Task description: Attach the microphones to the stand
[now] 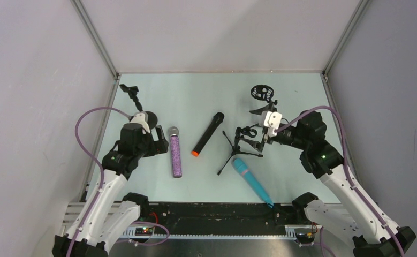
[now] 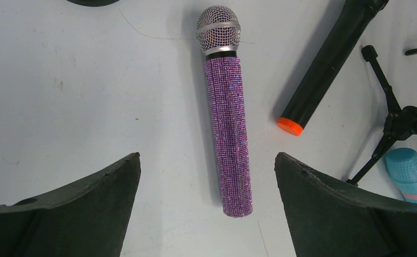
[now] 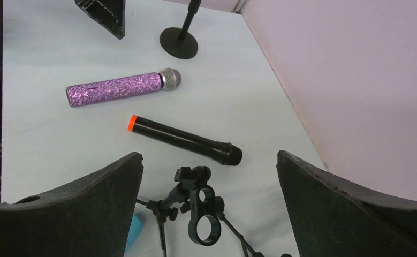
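Three microphones lie flat on the table. The purple glitter one [image 1: 176, 155] [image 2: 228, 128] [image 3: 115, 88] lies left of the black one with the orange end [image 1: 207, 134] [image 2: 329, 64] [image 3: 184, 139]. The turquoise one [image 1: 251, 181] [image 2: 412, 174] lies near the front. A small black tripod stand [image 1: 242, 142] [image 3: 205, 211] with a ring clip stands between them. My left gripper [image 1: 161, 142] [image 2: 207, 179] hangs open to the left of the purple mic. My right gripper [image 1: 262, 135] [image 3: 210, 179] is open just right of the tripod's clip, holding nothing.
A black round-base stand [image 1: 143, 116] [image 3: 179, 42] with a gooseneck stands at the back left, behind the left gripper. Another black stand with a ring-shaped mount [image 1: 262, 93] stands at the back right. Pale walls enclose the table [image 1: 206, 96] on three sides.
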`<move>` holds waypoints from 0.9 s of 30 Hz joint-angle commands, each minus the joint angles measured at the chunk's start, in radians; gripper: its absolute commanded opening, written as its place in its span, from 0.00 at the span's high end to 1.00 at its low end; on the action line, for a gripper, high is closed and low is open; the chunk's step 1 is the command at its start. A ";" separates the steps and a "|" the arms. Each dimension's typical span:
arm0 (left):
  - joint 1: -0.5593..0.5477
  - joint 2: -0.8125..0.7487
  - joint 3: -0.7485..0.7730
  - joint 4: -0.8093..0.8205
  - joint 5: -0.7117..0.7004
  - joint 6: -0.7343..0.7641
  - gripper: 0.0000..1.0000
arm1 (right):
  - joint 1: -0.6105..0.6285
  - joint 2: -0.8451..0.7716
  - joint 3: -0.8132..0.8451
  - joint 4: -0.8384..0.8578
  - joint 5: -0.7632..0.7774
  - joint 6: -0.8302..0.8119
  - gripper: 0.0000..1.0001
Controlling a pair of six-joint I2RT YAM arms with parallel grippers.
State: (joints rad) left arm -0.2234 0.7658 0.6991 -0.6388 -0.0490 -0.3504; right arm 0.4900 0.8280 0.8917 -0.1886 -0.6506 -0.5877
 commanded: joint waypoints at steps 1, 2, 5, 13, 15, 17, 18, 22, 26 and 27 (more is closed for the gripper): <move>-0.004 0.002 -0.006 0.015 -0.001 -0.013 0.02 | 0.003 -0.029 -0.016 0.058 0.083 0.098 0.00; -0.004 0.002 -0.006 0.015 -0.001 -0.013 0.02 | 0.003 -0.033 -0.019 0.059 0.101 0.117 0.00; -0.004 0.007 -0.005 0.015 -0.002 -0.013 0.02 | -0.004 -0.044 -0.024 0.067 0.212 0.245 0.01; -0.004 -0.006 0.000 0.003 -0.049 -0.007 0.02 | -0.021 -0.089 -0.025 -0.025 0.568 0.615 0.00; -0.004 -0.005 0.001 0.004 -0.049 -0.007 0.02 | -0.028 -0.100 -0.025 -0.075 0.591 0.650 0.01; -0.004 -0.002 0.002 0.002 -0.044 -0.006 0.02 | -0.033 -0.107 -0.025 -0.127 0.604 0.687 0.00; -0.004 0.002 0.002 0.002 -0.041 -0.007 0.02 | -0.035 -0.109 -0.025 -0.166 0.607 0.712 0.01; -0.004 0.003 0.001 0.003 -0.034 -0.010 0.02 | -0.037 -0.108 -0.025 -0.297 0.626 0.802 0.01; -0.004 0.002 0.001 0.004 -0.026 -0.010 0.02 | -0.034 -0.092 -0.025 -0.413 0.637 0.860 0.00; -0.005 -0.002 0.002 0.004 -0.025 -0.012 0.02 | -0.034 -0.090 -0.025 -0.446 0.635 0.876 0.00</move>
State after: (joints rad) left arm -0.2234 0.7723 0.6991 -0.6464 -0.0753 -0.3500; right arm 0.4580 0.7319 0.8642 -0.4854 -0.0486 0.1875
